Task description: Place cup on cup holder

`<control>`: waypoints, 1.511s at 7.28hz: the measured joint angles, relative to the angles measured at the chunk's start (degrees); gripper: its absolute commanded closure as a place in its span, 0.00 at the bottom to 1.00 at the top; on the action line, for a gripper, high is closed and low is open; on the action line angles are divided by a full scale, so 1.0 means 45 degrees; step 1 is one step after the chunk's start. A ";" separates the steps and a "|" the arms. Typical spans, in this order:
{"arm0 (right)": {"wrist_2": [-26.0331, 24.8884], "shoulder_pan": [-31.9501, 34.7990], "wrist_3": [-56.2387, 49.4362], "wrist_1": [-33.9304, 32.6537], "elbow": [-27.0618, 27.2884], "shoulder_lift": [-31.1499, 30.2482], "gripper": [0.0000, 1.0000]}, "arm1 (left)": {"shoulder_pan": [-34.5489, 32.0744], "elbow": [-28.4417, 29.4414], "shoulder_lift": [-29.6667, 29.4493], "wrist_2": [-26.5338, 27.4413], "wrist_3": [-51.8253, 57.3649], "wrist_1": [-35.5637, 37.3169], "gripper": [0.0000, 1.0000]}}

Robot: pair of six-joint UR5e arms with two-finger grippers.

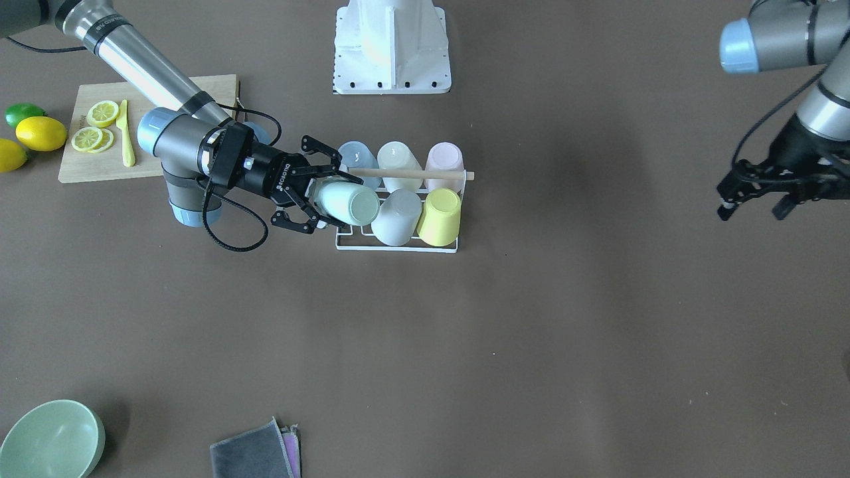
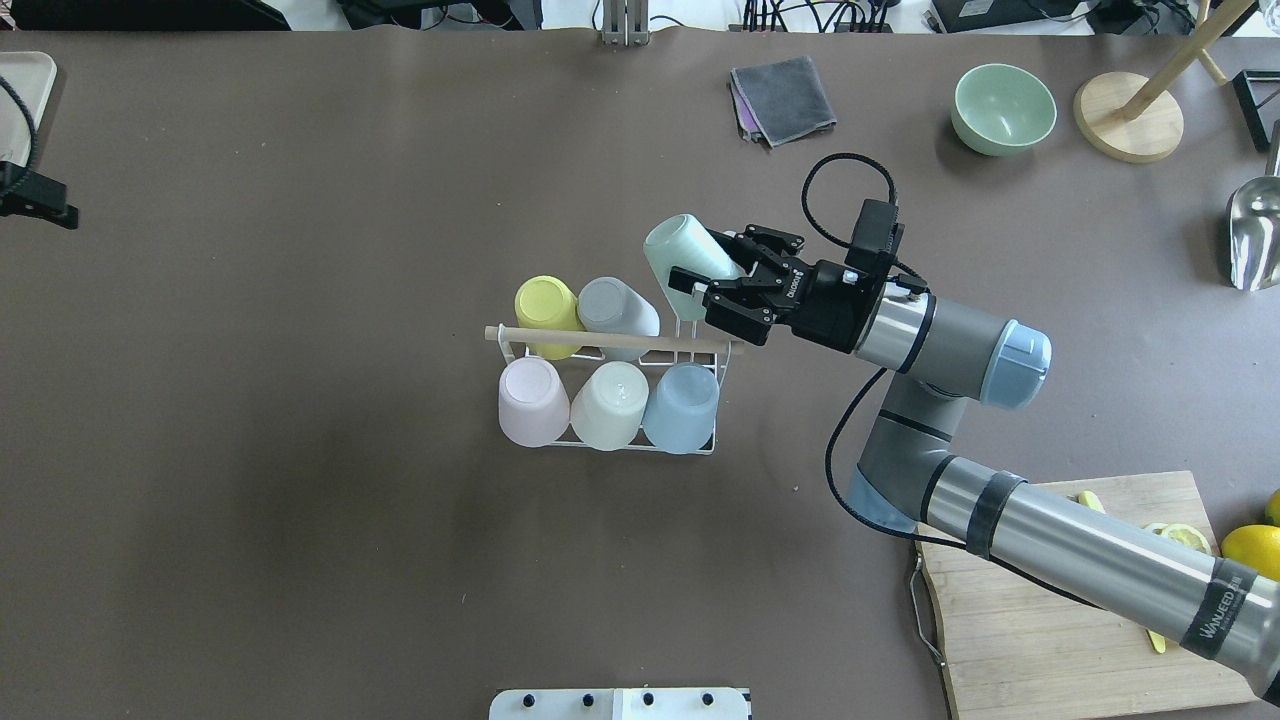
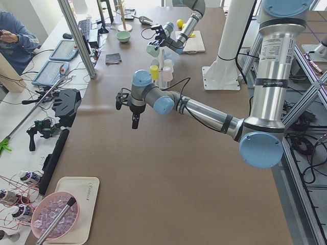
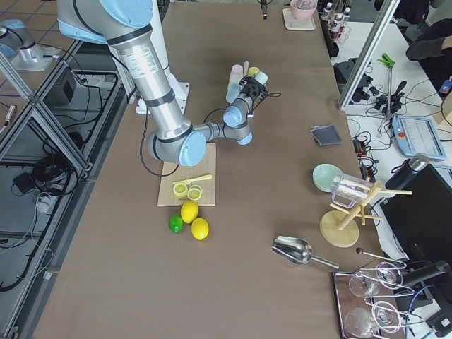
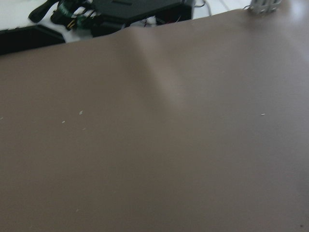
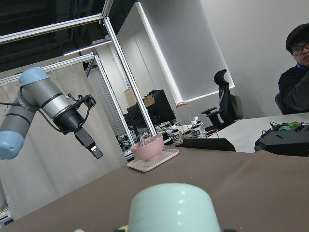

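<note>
I see the right gripper (image 1: 312,194) closed on a pale green cup (image 1: 348,203), with a finger on each side of it. The cup is tipped over on its side, and its flat bottom points away from the gripper. It sits at the corner of the cup holder (image 1: 398,249) that is nearest the gripper, just beside the grey cup (image 1: 396,216). I cannot tell if it is on a prong or only above one. The holder is a white wire rack in the middle of the brown table (image 1: 531,332), with a wooden rod (image 1: 412,174) across its top. Five cups sit on it upside down: the grey one and a yellow cup (image 1: 440,216) in one row, and a blue cup (image 1: 358,159), a cream cup (image 1: 398,162) and a pink cup (image 1: 443,162) in the other. The left gripper (image 1: 756,201) is far off to the side, up above the table — its fingers are spread apart and there is nothing in it. Behind the right arm is a wooden board (image 1: 153,169) with lemon slices (image 1: 93,133) on it.
</note>
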 measured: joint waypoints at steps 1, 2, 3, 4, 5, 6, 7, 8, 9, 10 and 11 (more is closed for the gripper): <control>-0.0007 -0.0025 0.0054 0.0106 -0.0007 -0.0012 0.00 | -0.1182 0.0454 0.0141 -0.0595 0.1443 0.1194 0.02; -0.0038 -0.0078 0.0108 0.0154 -0.0014 -0.0041 0.00 | -0.2225 0.0869 0.0248 -0.0832 0.2903 0.2204 0.02; -0.0076 -0.0090 0.0137 0.0170 -0.0014 -0.0072 0.00 | -0.3052 0.1381 0.0304 -0.0916 0.4368 0.2784 0.02; -0.0099 -0.0042 0.0148 0.0176 -0.0009 -0.0071 0.00 | -0.3599 0.1815 0.0546 -0.1184 0.5616 0.2981 0.02; -0.0105 0.0100 0.0157 0.0175 0.0002 -0.0041 0.00 | -0.3843 0.2027 0.1033 -0.1694 0.6238 0.2923 0.02; -0.0070 0.0454 0.0166 0.0084 0.0024 0.0008 0.00 | -0.3953 0.2137 0.1431 -0.2092 0.6500 0.2758 0.02; -0.0017 0.0933 0.0167 -0.0256 0.0056 0.0057 0.00 | -0.4035 0.2171 0.1603 -0.2249 0.6593 0.2658 0.02; 0.0019 0.1460 0.0161 -0.1150 0.0167 0.0152 0.00 | -0.4158 0.2180 0.1601 -0.2291 0.6631 0.2633 0.02; 0.0160 0.1948 0.0157 -0.2639 0.0470 0.0295 0.00 | -0.4266 0.2180 0.1541 -0.2288 0.6653 0.2637 0.02; 0.0435 0.2377 0.0142 -0.4731 0.1027 0.0456 0.00 | -0.4315 0.2169 0.1512 -0.2253 0.6854 0.2649 0.02; 0.0642 0.2641 0.0077 -0.7124 0.1764 0.0565 0.00 | -0.4333 0.2153 0.1515 -0.2216 0.7269 0.2679 0.02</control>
